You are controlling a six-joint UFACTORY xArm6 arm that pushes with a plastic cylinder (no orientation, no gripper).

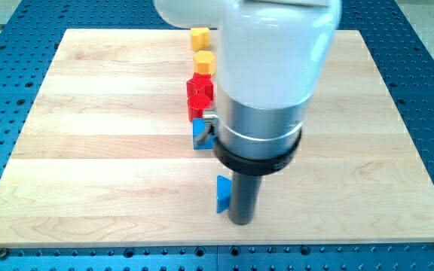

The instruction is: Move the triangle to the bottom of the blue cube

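Nearest the view's bottom, my tip (241, 221) touches the right side of the blue triangle (222, 193) on the wooden desk (89, 150). Above, well apart, sits the blue cube (200, 134), partly hidden by the arm. No grasping tool is present.

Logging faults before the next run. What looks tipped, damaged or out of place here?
Nothing stands out. The blue triangle sits flat just left of my tip, below the blue cube. Red blocks and yellow blocks line up above, intact.
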